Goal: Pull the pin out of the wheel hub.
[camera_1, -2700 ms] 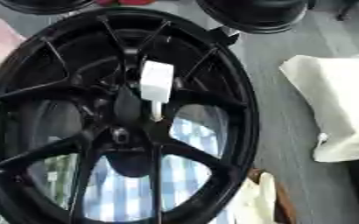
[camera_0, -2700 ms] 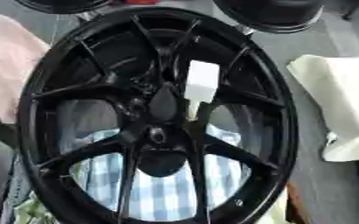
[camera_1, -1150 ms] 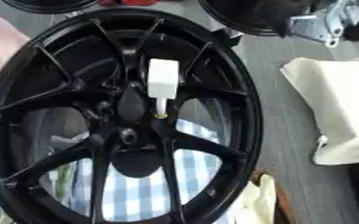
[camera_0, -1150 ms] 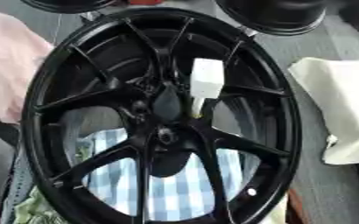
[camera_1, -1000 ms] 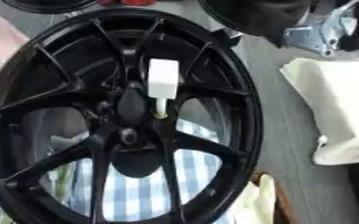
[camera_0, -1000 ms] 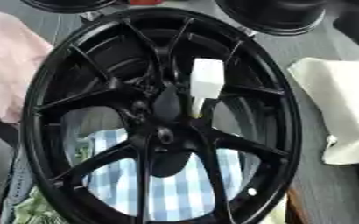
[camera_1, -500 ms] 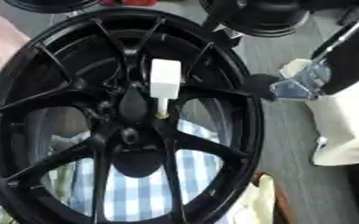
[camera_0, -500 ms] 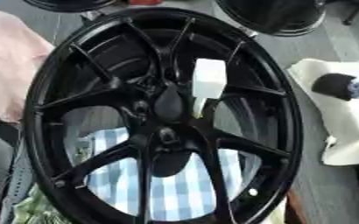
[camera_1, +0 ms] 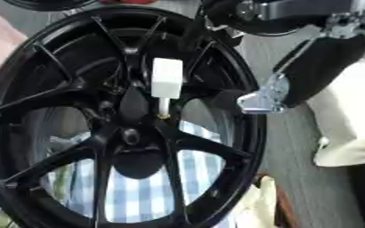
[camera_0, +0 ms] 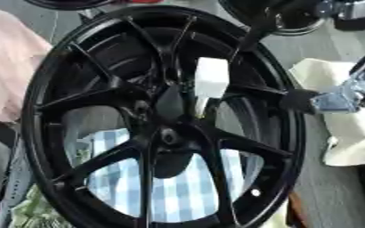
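Observation:
A black multi-spoke wheel hub (camera_0: 42, 89) lies flat and fills most of both views. A pin with a white block head (camera_0: 211, 83) stands in a hole beside the hub's centre; its thin shaft (camera_1: 163, 109) shows below the block. My right hand (camera_1: 318, 67) comes in from the upper right, over the rim's right side. It is open: one black finger (camera_0: 256, 31) stretches over the upper rim and the thumb (camera_0: 298, 100) points left toward the pin. The hand is a short way right of the pin and does not touch it. My left hand does not show.
A blue-and-white checked cloth (camera_0: 178, 191) lies under the hub. A pink cloth (camera_0: 10, 62) lies at the left and a cream cloth (camera_0: 349, 133) at the right, partly under my right hand. Another dark wheel (camera_1: 53, 3) sits at the top edge.
My right hand has come in from the upper right and moved left over the rim toward the pin. The hub has turned a little counterclockwise, and the pin has shifted slightly with it.

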You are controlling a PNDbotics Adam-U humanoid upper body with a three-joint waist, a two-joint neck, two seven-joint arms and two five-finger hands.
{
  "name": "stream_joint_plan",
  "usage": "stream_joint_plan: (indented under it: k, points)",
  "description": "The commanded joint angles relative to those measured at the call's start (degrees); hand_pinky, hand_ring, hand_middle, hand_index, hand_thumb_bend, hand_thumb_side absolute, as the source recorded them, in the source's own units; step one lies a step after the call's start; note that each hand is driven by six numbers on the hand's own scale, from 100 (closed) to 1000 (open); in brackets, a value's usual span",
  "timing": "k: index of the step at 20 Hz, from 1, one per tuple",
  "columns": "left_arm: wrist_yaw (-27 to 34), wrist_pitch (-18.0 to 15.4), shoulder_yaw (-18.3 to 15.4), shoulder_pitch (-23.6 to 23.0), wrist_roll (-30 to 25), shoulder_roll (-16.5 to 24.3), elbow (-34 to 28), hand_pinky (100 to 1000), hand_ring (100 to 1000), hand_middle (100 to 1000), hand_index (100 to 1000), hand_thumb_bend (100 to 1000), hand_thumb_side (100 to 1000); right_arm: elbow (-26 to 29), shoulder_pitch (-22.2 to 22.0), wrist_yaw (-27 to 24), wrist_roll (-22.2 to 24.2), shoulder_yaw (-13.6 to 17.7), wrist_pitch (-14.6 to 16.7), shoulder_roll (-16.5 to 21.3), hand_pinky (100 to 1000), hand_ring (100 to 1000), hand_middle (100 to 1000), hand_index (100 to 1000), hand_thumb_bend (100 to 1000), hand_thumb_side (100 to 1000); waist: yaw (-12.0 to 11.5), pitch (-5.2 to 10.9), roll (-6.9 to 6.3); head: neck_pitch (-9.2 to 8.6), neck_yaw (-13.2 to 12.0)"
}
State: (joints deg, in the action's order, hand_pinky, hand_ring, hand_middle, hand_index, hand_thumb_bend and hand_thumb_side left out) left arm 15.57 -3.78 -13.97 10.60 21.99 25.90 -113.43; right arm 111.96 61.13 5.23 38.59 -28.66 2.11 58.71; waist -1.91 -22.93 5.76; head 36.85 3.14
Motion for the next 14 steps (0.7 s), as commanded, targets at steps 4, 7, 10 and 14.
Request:
stream_joint_plan:
  k: [4, 7, 10, 14]
  points:
    - [0.2, -0.1, -0.2, 0.2, -0.1, 1.7, -1.2, 742, 758, 671, 748, 203, 777, -2.9, 3.6, 2.8, 0.0, -1.5, -3.0, -2.6, 839, 816, 656, 879, 248, 725, 0.0, 1.81, -0.08, 0.28, 0.2]
    - [0.2, -0.1, -0.3, 0.2, 0.0, 1.7, -1.2, 742, 758, 671, 748, 204, 777, -4.7, 4.5, 3.0, 0.3, -2.2, -4.2, -4.1, 841, 816, 653, 883, 196, 764, -0.1, 1.87, 0.04, 0.31, 0.1]
    - [0.2, -0.1, -0.4, 0.2, 0.1, 1.7, -1.2, 743, 758, 671, 748, 204, 777, -6.2, 5.2, 3.2, 0.6, -2.8, -5.7, -5.1, 840, 807, 653, 882, 185, 769, -0.3, 1.92, 0.23, 0.38, 0.1]
    - [0.3, -0.1, -0.4, 0.3, 0.1, 1.7, -1.2, 743, 758, 670, 748, 205, 777, -8.3, 5.9, 4.3, 1.1, -3.7, -8.4, -6.6, 849, 828, 680, 894, 117, 827, -0.4, 1.98, 0.50, 0.60, 0.2]
